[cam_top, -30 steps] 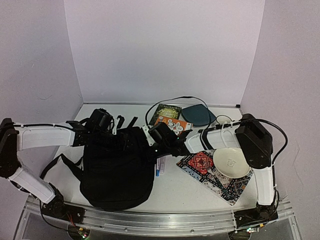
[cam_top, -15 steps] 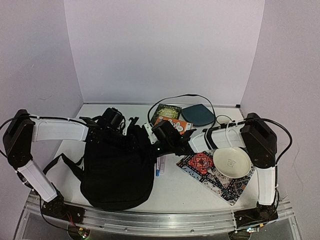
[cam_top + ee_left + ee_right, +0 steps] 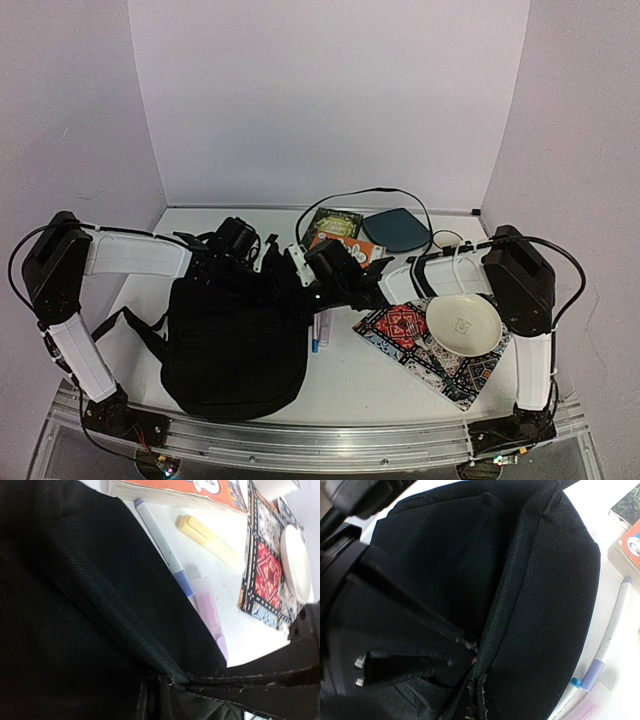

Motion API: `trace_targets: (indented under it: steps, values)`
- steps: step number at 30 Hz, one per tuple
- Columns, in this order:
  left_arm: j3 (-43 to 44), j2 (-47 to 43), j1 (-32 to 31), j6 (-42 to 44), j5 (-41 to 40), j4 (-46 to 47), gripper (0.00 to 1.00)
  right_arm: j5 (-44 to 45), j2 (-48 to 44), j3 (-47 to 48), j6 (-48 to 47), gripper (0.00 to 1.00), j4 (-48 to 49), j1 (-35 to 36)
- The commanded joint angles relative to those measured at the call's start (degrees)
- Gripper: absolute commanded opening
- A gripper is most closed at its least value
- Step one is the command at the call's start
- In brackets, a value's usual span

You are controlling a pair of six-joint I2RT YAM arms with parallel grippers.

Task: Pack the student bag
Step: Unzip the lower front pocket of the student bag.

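Bench (image 3: 380, 385): white top, with both arm bases bolted along its near edge
Student bag (image 3: 235, 345): black and soft, lying flat on the left half of the bench, the closest thing to the bases
Shoulder strap (image 3: 125, 325): loops out on the bench at the bag's 9 o'clock
Patterned mat (image 3: 425, 358): red, black and white print, flat at the bag's 3 o'clock and apart from it
White bowl (image 3: 463, 325): upright on the far right part of the mat
Pens: a blue-grey marker (image 3: 160, 545) and a pale lilac one (image 3: 207, 610) lie close against the bag's right edge (the fabric covers part of them); a yellow highlighter (image 3: 207, 537) lies between the marker and the mat
Left gripper (image 3: 262, 275): at the bag's 12 o'clock rim, jaws drawn together on a fold of the black fabric beside the zip
Right gripper (image 3: 467, 647): at the bag's 1 o'clock corner, fingers brought together with their tips nipping the fabric at the zip seam; it sits near the left one, but I cannot tell whether the two touch
Orange book (image 3: 348, 248): flat at the bag's 1 o'clock, just beyond the right wrist
Green book (image 3: 333, 223): at the orange book's 12 o'clock, their edges meeting
Teal pouch (image 3: 397, 230): small and flat, just beside the green book at its 3 o'clock
Black cable (image 3: 350, 200): arcs above the books and pouch near the far edge of the bench
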Motion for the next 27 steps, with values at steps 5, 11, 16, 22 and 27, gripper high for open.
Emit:
trace_targets:
  steps: [5, 11, 16, 22, 27]
  values:
    - [0.4, -4.9, -0.1, -0.8, -6.5, -2.4, 0.0, 1.0, -4.7, -1.5, 0.0, 0.0, 1.9, -0.2]
    - [-4.3, -12.5, 0.5, -2.8, -15.4, -6.3, 0.0, 2.5, -5.8, -3.0, 0.9, 0.0, 1.6, -1.9]
    - [-8.3, -18.6, 1.9, -4.1, -19.3, -9.7, 0.0, 3.6, -6.6, -4.1, 0.5, 0.0, 0.9, -3.0]
    - [-14.5, -24.5, 5.0, -6.9, -21.9, -13.0, 0.0, 3.7, -6.9, -4.6, 0.4, 0.0, 0.6, -4.8]
    - [-21.2, -32.4, 10.6, -11.9, -22.8, -15.3, 0.0, 3.7, -7.1, -4.6, 0.0, 0.0, 0.3, -6.1]
